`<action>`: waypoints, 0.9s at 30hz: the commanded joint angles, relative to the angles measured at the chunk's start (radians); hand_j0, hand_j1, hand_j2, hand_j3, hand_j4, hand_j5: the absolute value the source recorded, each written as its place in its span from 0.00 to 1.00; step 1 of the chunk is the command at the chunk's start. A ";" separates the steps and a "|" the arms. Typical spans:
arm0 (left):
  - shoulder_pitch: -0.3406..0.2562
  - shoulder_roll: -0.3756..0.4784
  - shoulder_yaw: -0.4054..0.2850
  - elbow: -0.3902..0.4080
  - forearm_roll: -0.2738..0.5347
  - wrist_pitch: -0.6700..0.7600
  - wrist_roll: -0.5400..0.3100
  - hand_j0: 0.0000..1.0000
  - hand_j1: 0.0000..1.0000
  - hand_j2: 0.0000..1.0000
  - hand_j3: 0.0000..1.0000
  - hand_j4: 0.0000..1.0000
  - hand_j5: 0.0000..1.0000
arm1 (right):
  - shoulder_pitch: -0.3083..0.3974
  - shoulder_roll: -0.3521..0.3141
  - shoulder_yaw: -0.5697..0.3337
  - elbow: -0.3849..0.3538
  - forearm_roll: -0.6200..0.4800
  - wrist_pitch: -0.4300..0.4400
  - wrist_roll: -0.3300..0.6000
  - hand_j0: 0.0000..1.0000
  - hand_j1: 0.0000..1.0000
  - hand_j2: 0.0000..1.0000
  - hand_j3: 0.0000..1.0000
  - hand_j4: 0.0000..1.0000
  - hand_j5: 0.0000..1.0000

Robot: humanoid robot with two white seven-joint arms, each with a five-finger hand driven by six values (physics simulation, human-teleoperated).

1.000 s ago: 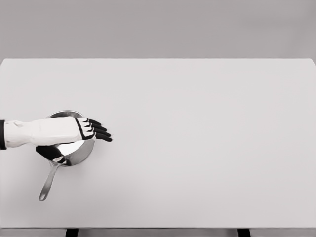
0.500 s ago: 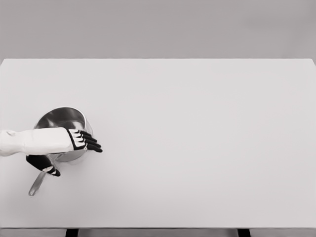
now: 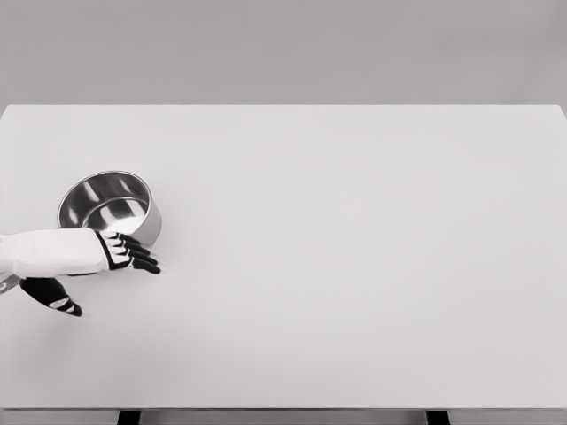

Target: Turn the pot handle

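A shiny steel pot stands upright on the white table, near its left side. Its long handle is hidden, most likely behind my forearm at the lower left. My left hand lies just in front of the pot, below its near wall. The black fingers stretch out flat to the right and the thumb splays down and right. The hand is open and holds nothing. Whether it touches the pot's wall is unclear. My right arm does not show.
The table's front edge runs along the bottom of the picture, with two dark legs below it. A plain grey wall lies behind the table.
My left hand has drawn back to the left and toward the front. The pot has shifted farther back, and its handle has swung left out of sight behind my arm.
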 commanded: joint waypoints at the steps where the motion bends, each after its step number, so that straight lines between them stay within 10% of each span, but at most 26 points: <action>1: 0.000 0.034 0.012 0.001 0.002 0.001 0.002 1.00 1.00 1.00 1.00 1.00 1.00 | 0.000 0.000 0.000 0.001 0.000 -0.001 0.000 1.00 1.00 1.00 1.00 1.00 1.00; 27: 0.002 0.047 0.078 0.200 -0.066 0.001 0.001 1.00 1.00 1.00 1.00 1.00 1.00 | 0.000 0.000 0.000 0.000 0.000 -0.001 0.000 1.00 1.00 1.00 1.00 1.00 1.00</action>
